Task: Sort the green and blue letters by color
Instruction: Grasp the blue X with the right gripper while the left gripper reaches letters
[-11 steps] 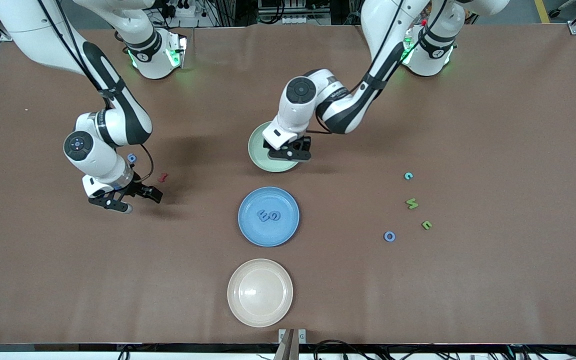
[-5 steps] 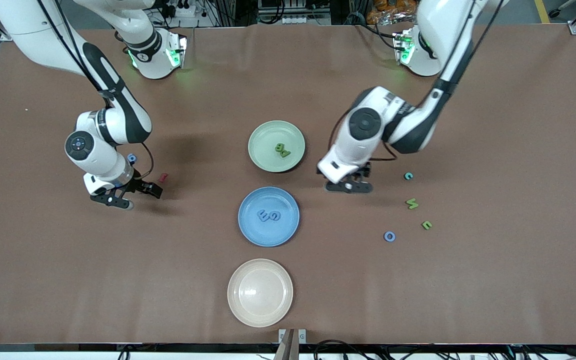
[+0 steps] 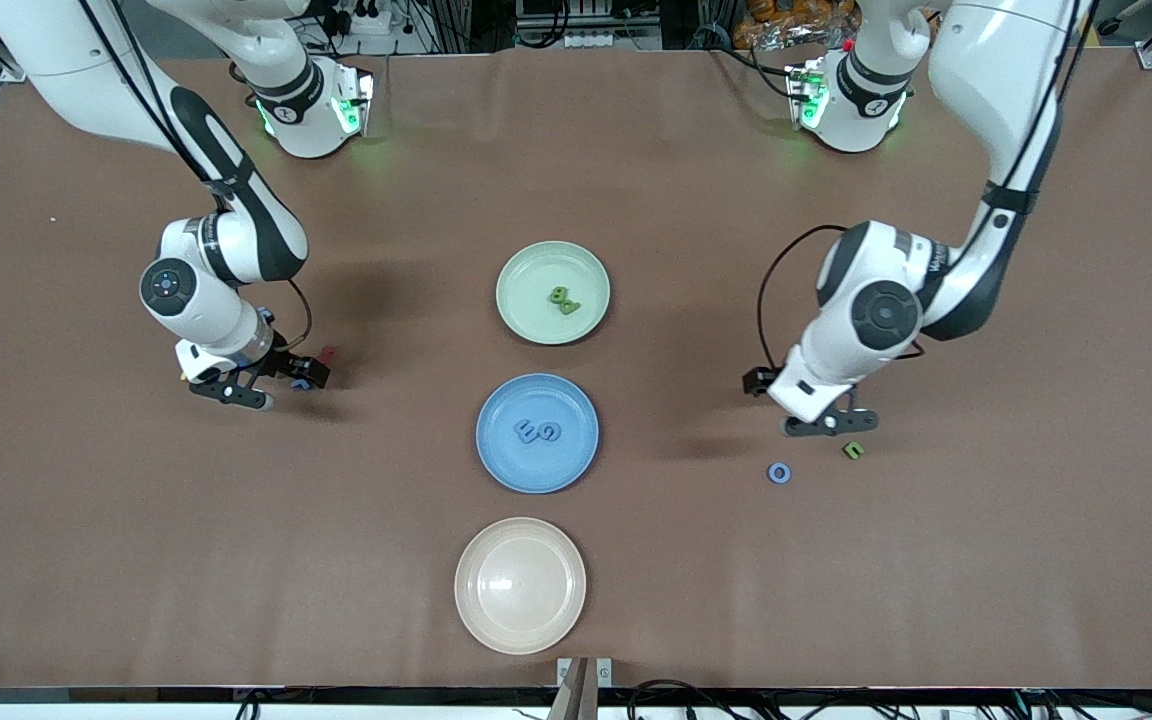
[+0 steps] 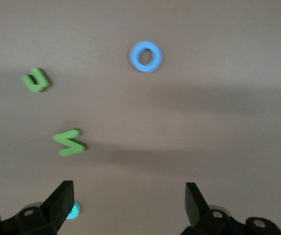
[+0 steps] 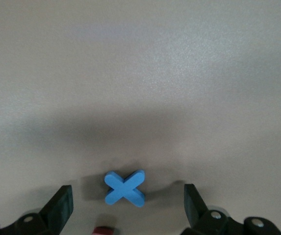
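the left gripper (image 3: 829, 424) is seen with its jaws spread wide and nothing between them, well above the desk (image 3: 986, 560) toward the left arm's end. in the left wrist view the green m (image 4: 69, 142) lies flat on the desk just ahead of the open jaws, with the green u (image 4: 36, 80) and the blue o (image 4: 146, 56) farther out from them, and a small teal piece (image 4: 74, 210) is partly hidden by one jaw. in the front view the green u (image 3: 853, 450) is just beside the gripper and the blue o (image 3: 779, 473) lies nearer to the camera. the right gripper (image 3: 266, 385) is held low over the desk toward the right arm's end, jaws likewise spread and empty; in the right wrist view the blue x (image 5: 124, 188) lies flat between the two jaws, untouched, with a dark-red piece (image 5: 103, 230) at its side, seen in the front view too (image 3: 327, 353). all the letters are small, flat, matte cut-outs with thick edges. in the middle of the brown, smooth desk three round plates are set in a row: the pale green plate (image 3: 526, 320) farthest from the camera, carrying two green letters (image 3: 563, 298) that touch; the blue plate (image 3: 501, 460) in the middle, carrying two blue letters (image 3: 538, 431) side by side; the cream plate (image 3: 481, 620) nearest the camera.
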Controlling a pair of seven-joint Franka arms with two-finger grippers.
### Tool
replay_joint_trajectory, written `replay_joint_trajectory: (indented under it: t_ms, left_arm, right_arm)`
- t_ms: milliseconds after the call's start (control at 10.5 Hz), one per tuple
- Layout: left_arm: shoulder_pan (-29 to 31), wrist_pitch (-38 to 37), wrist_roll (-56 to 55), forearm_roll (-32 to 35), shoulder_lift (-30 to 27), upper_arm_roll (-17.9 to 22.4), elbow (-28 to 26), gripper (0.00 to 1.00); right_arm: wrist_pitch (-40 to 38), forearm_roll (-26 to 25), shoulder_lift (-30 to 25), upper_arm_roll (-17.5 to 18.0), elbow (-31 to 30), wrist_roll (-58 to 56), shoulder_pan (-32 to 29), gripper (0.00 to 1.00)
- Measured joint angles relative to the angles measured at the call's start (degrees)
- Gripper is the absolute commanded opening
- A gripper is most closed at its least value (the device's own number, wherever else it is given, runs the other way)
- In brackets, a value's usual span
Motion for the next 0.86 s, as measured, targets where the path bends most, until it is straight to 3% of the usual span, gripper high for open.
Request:
replay_joint_trajectory:
  t_ms: [190, 571, 856]
  left_arm:
    - [3.5, 0.1, 0.0, 0.0, 0.9, -0.1, -0.2, 0.95]
    - [8.1, 3.0, 0.0, 0.0, 3.2, -0.1, -0.2, 0.91]
    - [8.3, 5.8, 0.0, 0.0, 6.2, -0.3, -0.2, 0.88]
  right_arm:
    - [0.3, -0.2, 0.3, 0.0, -0.1, -1.4, 0.0, 0.28]
    - [0.7, -0.2, 0.0, -0.2, -0.1, -4.1, -0.3, 0.22]
    - [0.8, -0.2, 0.0, -0.2, -0.1, -4.1, -0.3, 0.22]
